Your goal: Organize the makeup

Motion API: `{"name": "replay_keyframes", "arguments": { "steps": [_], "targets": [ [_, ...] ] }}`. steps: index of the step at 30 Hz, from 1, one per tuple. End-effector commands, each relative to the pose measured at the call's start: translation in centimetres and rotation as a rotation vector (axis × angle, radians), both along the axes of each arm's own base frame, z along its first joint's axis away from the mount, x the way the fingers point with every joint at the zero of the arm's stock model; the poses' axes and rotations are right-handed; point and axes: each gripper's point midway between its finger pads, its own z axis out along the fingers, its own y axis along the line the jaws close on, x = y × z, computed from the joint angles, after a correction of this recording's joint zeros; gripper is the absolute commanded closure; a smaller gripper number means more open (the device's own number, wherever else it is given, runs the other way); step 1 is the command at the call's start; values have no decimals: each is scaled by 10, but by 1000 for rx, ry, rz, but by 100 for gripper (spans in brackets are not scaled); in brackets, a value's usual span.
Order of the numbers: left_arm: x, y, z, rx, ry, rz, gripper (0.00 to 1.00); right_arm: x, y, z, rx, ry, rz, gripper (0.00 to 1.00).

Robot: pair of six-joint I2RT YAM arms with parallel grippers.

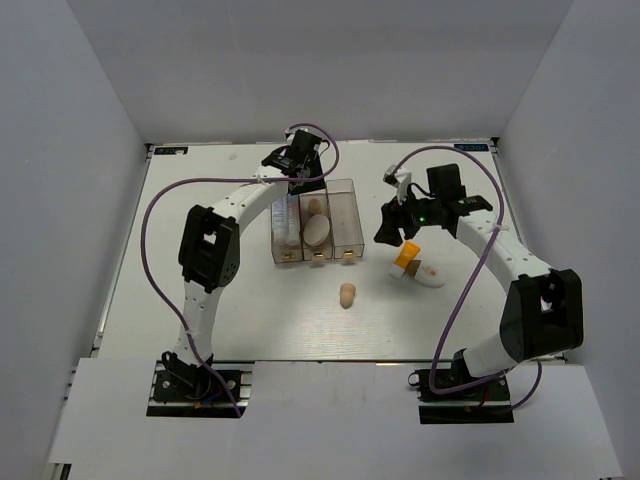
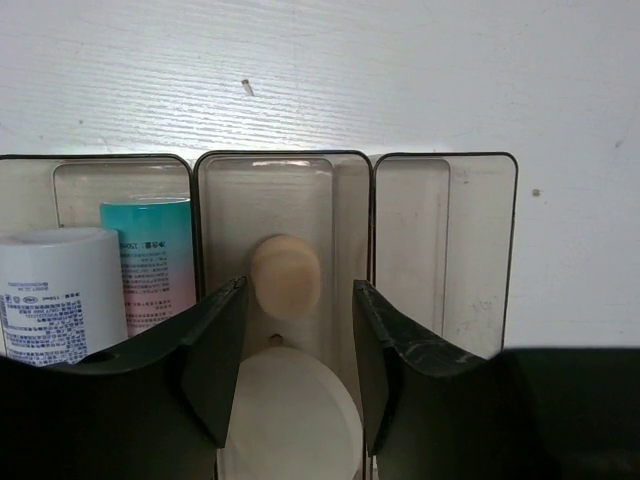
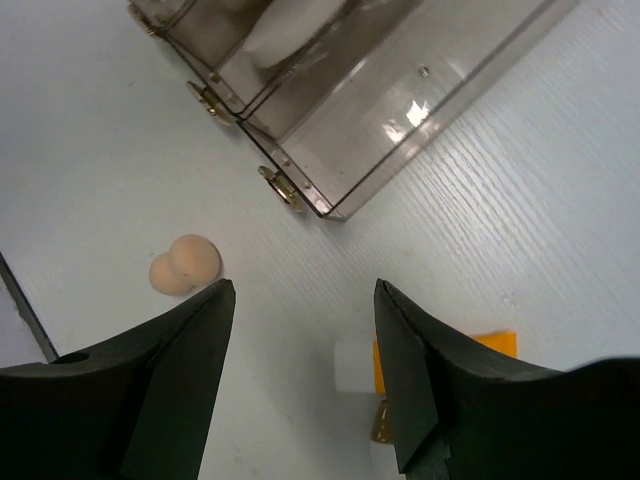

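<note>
Your beige egg-shaped sponge (image 2: 285, 275) and round cream puff (image 2: 290, 415) lie in the middle compartment of the clear three-compartment box (image 2: 445, 240). Your left gripper (image 2: 299, 283) points down over them, fingers apart, empty. Your right gripper (image 3: 303, 285) hangs spread above the orange-white tube (image 3: 497, 343), which its finger partly hides.

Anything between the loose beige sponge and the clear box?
No, only bare table between the sponge and the box; the right wrist view shows it, and the top view agrees.
</note>
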Motion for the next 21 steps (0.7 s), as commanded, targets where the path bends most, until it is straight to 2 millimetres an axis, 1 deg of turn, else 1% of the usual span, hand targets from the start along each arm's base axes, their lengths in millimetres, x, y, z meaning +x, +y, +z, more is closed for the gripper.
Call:
{"name": "replay_keyframes", "arguments": {
  "steps": [1,2,3,4,5,6,7,8,9,10,11,12,13,14,15,16,17,18,19,20,21],
  "targets": [
    [5,-7,55,-78,-109,-26,43,-13,16,25,66,-93,212,36],
    [3,-6,73,-96,-141,-27,43,-23,17,23,67,-84,258,36],
    [2,-7,84,-113,-162,-30,43,-31,17,23,74,-94,302,36],
    [-1,-6,89,-125,-180,-33,44,-38,20,24,91,-150,390,36],
    [-8,-4,113,-156,-220,-42,51,-49,19,22,95,-135,430,36],
    [-13,-4,124,-179,-243,-51,57,-55,19,20,99,-146,463,36],
    [-21,-2,116,-185,-243,-61,62,-62,22,18,104,-148,500,36],
    [-28,0,121,-200,-254,-71,69,-62,22,17,96,-176,528,36],
    [-42,3,145,-240,-296,-91,70,-67,22,14,93,-160,540,36],
    [-53,8,132,-241,-282,-95,71,-72,24,11,89,-156,563,36],
    [-62,11,133,-251,-289,-101,71,-73,25,6,78,-164,586,37],
    [-77,15,153,-286,-325,-116,69,-76,25,3,73,-158,598,37],
    [-85,19,155,-297,-336,-118,66,-80,26,-2,61,-154,615,38],
    [-98,26,134,-287,-296,-113,60,-83,28,-6,53,-154,635,38],
    [-114,30,150,-310,-327,-120,46,-85,30,-10,40,-152,648,38],
    [-123,35,148,-315,-324,-115,38,-86,30,-12,33,-149,652,38],
    [-136,41,126,-306,-279,-103,34,-90,33,-17,28,-139,667,38],
    [-145,46,123,-308,-272,-99,28,-90,35,-20,18,-142,670,38],
    [-156,55,134,-319,-297,-86,26,-92,35,-26,10,-125,669,38],
    [-166,61,121,-314,-270,-74,25,-96,39,-28,7,-112,673,38],
    [-178,70,129,-323,-288,-65,23,-93,40,-31,-9,-120,665,39]
  ]
}}
